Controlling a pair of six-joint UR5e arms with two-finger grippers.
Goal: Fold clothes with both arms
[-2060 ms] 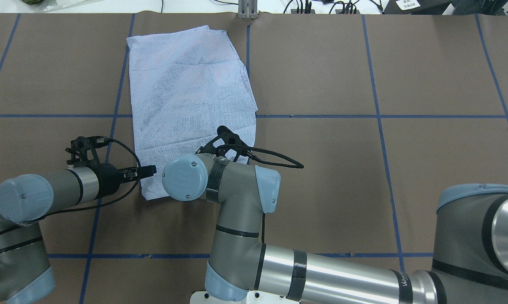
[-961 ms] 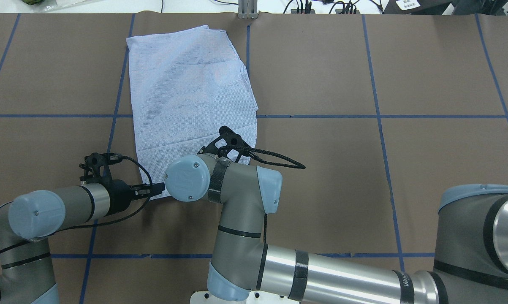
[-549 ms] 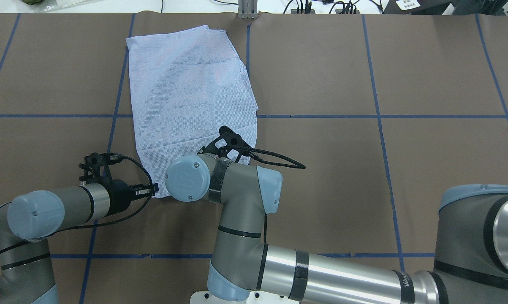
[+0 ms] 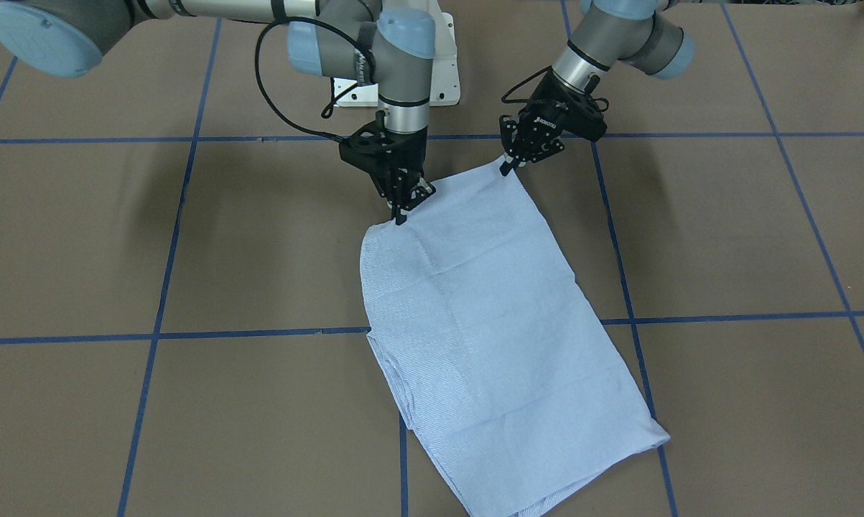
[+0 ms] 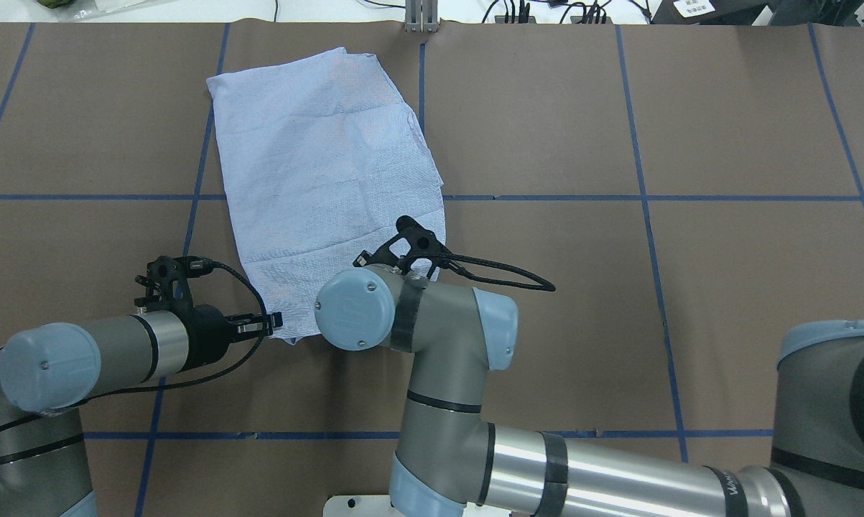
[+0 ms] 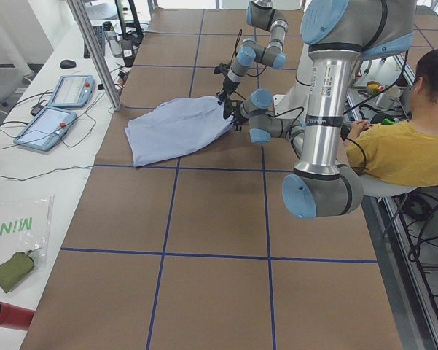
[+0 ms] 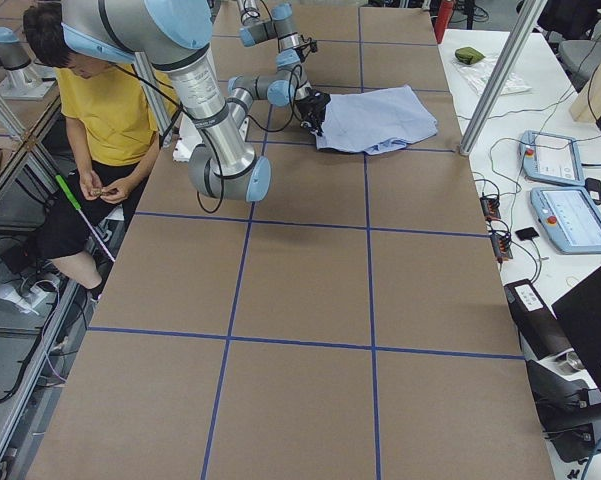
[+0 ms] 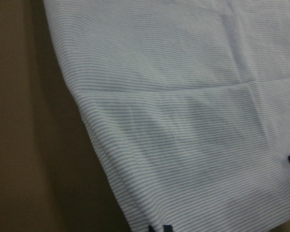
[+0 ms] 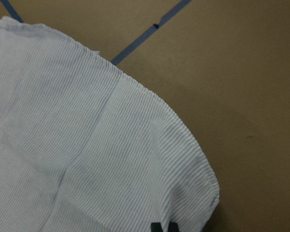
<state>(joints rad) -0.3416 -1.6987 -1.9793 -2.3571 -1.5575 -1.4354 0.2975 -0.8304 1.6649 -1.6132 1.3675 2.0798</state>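
The shirt (image 4: 489, 337) is a pale blue cloth with fine white stripes, folded into one long panel with soft creases across it and a slightly ragged, layered edge along one long side. It lies flat on the brown counter (image 4: 726, 237), crossing one of the blue tape lines (image 4: 259, 334). It sits somewhat to the robot's left of the middle, reaching from near the middle of the counter out to just short of the far edge. At the end nearest the robot each corner is caught. The left gripper (image 4: 507, 167) is pinching the corner on its side between pressed-together fingers. The right gripper (image 4: 401, 215) comes down almost straight from above and nips the other corner the same way, so that the hem between them rises a little. The white print on the left gripper's body is too small to read. On the white side bench a clear bag (image 6: 11, 227) carries green letters that look like MINI.
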